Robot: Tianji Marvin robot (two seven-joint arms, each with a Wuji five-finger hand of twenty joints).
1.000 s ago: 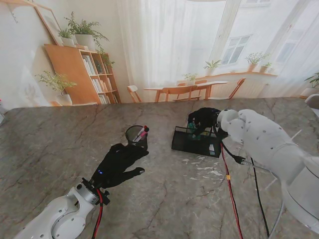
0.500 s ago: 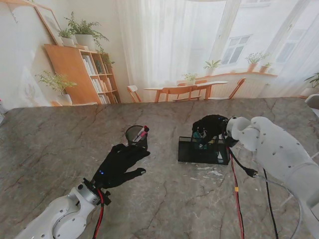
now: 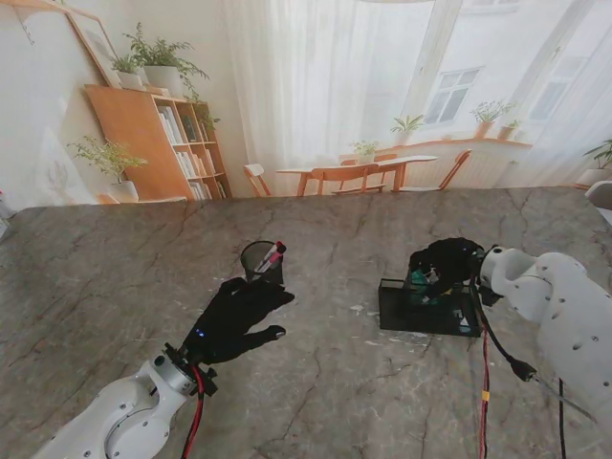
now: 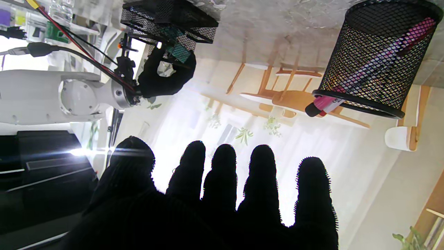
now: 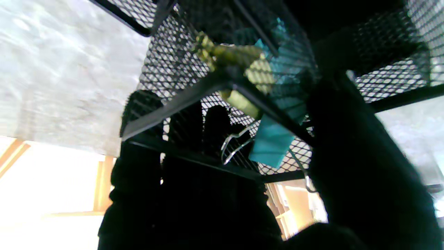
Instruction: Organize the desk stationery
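The right robot hand point(image 3: 442, 263) grips the far rim of the mesh tray point(image 3: 426, 308), fingers hooked over its wall; teal items lie inside. The left robot hand point(image 3: 237, 311) hovers released above the surface point(image 3: 316, 392), fingers spread, just beside the mesh pen cup point(image 3: 261, 259) holding a pink marker point(image 3: 271, 256), well left of the tray.

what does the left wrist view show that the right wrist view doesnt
Only the left wrist view: the round black mesh pen cup holding a pink marker, and the open left robot hand.
Only the right wrist view: a teal binder clip up close.
Both: the rectangular black mesh desk tray gripped by the right robot hand.
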